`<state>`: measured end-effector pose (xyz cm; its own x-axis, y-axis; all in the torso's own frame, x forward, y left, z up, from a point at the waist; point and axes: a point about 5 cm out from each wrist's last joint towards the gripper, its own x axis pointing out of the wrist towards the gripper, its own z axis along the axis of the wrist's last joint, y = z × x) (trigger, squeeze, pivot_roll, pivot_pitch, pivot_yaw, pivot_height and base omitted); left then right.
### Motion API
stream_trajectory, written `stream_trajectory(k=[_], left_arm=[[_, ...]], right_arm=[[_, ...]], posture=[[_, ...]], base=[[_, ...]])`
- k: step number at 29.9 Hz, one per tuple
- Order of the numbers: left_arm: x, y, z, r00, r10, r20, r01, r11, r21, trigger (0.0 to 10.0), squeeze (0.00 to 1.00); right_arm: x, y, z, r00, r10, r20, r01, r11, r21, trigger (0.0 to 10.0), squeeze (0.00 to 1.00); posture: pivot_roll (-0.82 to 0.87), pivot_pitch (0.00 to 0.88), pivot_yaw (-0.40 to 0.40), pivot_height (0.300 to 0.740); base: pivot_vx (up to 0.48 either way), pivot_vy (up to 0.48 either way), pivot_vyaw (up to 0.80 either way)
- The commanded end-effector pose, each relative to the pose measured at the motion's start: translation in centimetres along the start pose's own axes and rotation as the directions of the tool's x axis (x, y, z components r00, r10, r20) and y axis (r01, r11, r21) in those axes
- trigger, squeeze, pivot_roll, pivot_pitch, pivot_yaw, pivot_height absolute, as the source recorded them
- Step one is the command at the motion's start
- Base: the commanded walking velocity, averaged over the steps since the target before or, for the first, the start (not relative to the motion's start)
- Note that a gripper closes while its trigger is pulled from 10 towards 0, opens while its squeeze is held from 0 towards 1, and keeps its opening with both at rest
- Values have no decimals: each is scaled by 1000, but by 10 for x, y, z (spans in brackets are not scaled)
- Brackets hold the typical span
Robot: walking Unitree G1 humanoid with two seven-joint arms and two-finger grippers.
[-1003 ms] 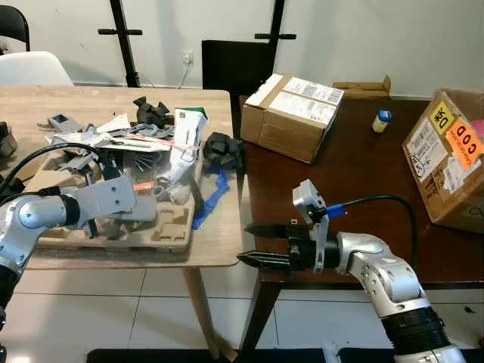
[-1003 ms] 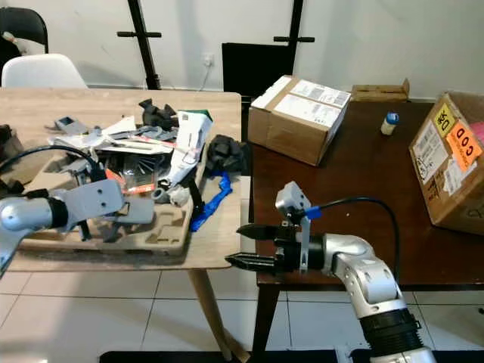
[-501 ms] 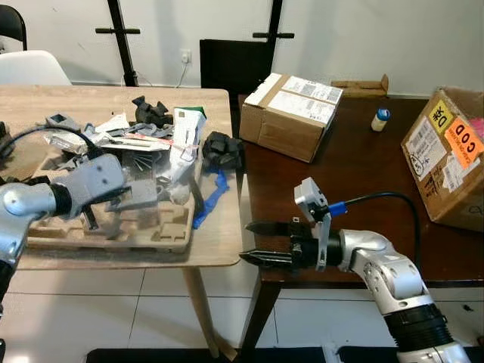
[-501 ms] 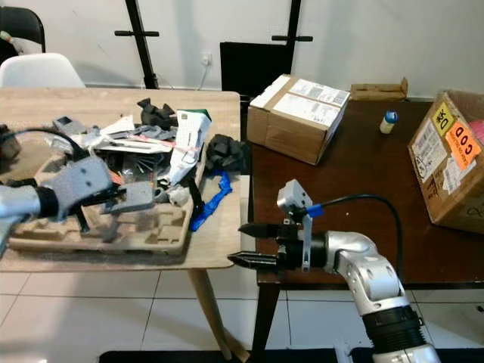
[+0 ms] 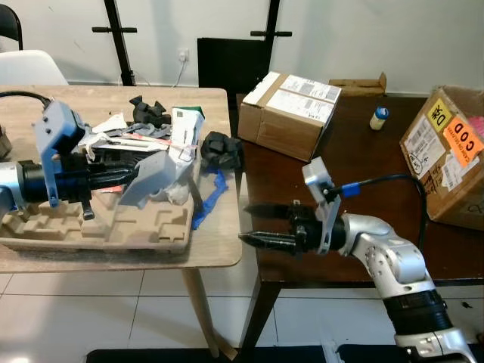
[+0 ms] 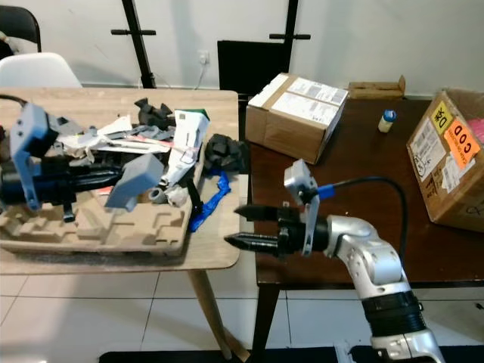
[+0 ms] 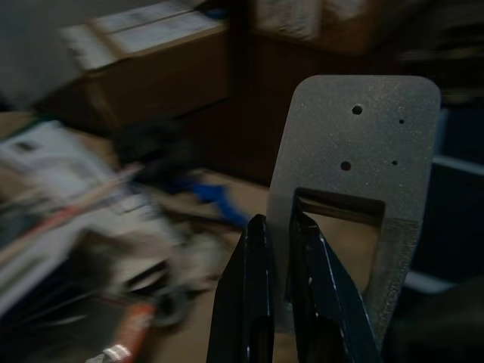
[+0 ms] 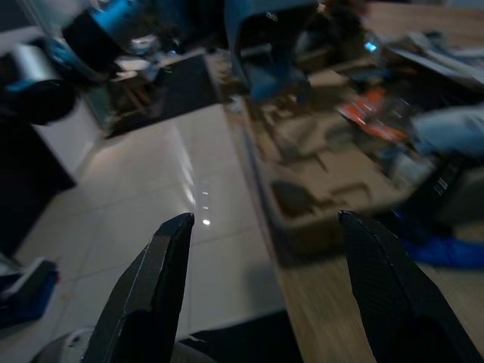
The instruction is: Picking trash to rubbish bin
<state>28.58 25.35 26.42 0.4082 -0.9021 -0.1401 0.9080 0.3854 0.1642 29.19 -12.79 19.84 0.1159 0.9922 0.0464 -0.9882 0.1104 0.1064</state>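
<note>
My left gripper (image 5: 125, 175) is shut on a flat grey plate (image 5: 155, 175) with small holes and a rectangular cutout, held above the moulded pulp tray (image 5: 113, 231). In the left wrist view the fingers (image 7: 257, 302) pinch the edge of the plate (image 7: 355, 174) at the cutout. A heap of trash (image 5: 144, 132) lies behind it on the wooden table (image 5: 219, 246): papers, a white carton (image 5: 185, 128), black lumps (image 5: 221, 147) and a blue strip (image 5: 210, 200). My right gripper (image 5: 253, 224) hangs open at the gap between the two tables, with nothing between its fingers.
A dark table (image 5: 355, 166) on the right carries a cardboard box (image 5: 291, 113), a second labelled box (image 5: 450, 155) and a small bottle (image 5: 377, 118). A white chair (image 5: 30, 68) and black stand legs are behind the wooden table. Tiled floor lies below.
My left gripper has lifted the grey plate off the pulp tray and swung it up and to the right, with the wrist turned partway. The right gripper has barely shifted and stays open.
</note>
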Motion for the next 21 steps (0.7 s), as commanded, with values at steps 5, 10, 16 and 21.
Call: stream_trajectory(k=[5,10,16,21], left_arm=[[3,-26,4,983,-111,144,131,982,-140,0,0],[5,-53,-17,966,-256,30,255,932,-258,0,0],[5,-79,-35,924,-379,-56,336,872,-357,0,0],[1,-106,-51,879,-453,-148,343,818,-462,0,0]], right_arm=[[5,6,11,993,95,67,-98,994,54,10000,0],[8,15,17,979,188,80,-196,976,98,10000,0],[7,28,3,966,259,5,-256,953,163,10000,0],[1,42,-21,952,302,-54,-278,924,261,10000,0]], posture=[[-38,116,-15,740],[-42,120,-21,740],[-44,143,-30,740],[-39,160,-28,740]], base=[[0,0,0],[0,0,0],[0,0,0],[0,0,0]])
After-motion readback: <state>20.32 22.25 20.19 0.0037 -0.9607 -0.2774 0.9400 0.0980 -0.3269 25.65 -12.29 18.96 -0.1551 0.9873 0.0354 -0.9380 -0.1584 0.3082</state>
